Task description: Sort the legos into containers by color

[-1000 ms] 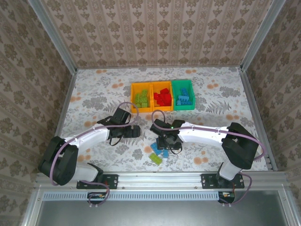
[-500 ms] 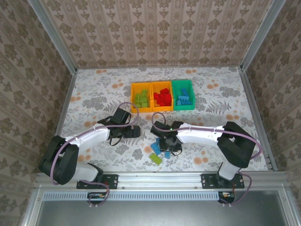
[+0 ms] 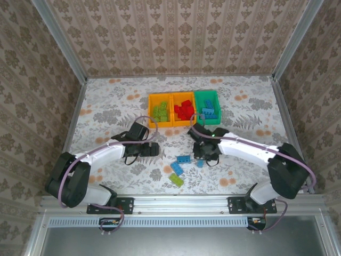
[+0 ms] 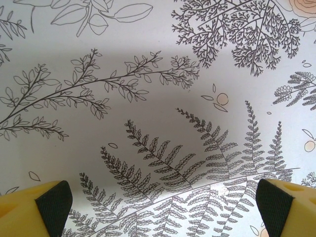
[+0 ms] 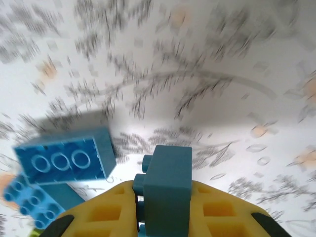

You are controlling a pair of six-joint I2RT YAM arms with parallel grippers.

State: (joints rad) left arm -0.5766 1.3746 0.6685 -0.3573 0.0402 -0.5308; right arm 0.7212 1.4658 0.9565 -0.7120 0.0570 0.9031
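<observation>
Tabletop: flat and matte, a white sheet printed with grey ferns and orange blossoms.
Containers: three rectangular open plastic bins, touching in a row at the middle far side.
Left orange bin: holds lime bricks.
Middle orange bin: holds red bricks.
Green bin: holds blue bricks.
Loose legos: glossy and studded. Loose blue bricks and a lime brick lie between the arms.
Right pincer: yellow pocketed fingers clamped on the held blue brick, above the tabletop.
Left pincer: spread wide with nothing between, black pads over the bare fern print.
Change: a second ago the right pincer stood partly open over the loose cluster. It is now closed and sits nearer the green bin. The left arm is unmoved.
</observation>
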